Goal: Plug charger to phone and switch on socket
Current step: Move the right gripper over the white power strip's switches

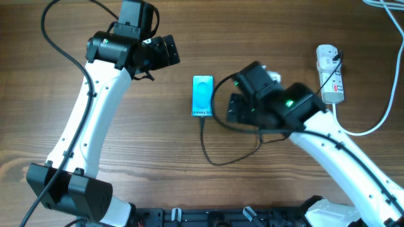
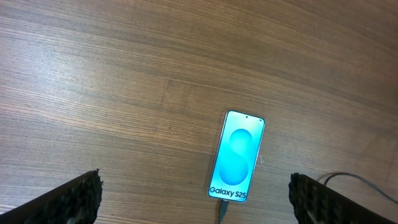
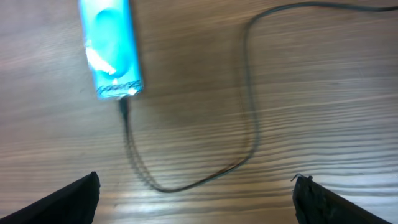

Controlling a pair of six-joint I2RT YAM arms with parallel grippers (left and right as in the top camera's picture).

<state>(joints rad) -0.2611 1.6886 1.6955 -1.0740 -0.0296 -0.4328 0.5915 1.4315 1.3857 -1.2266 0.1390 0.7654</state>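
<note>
Overhead: the flat cyan phone (image 1: 202, 96) lies mid-table (image 1: 126, 139) on grainy wood. The thin black charger (image 1: 211, 154) loops from its short edge, and the white socket (image 1: 330, 79) sits far right.

Left wrist: the left gripper (image 2: 196, 193) gapes wide, with open wood to its left.

Right wrist: the right gripper (image 3: 196, 196) is equally spread above the cable's curve.

The right arm (image 1: 278, 104) hides a stretch of the charger cable (image 1: 203, 135). The socket (image 1: 331, 79) near the tabletop's right edge is too small to read its switch.
</note>
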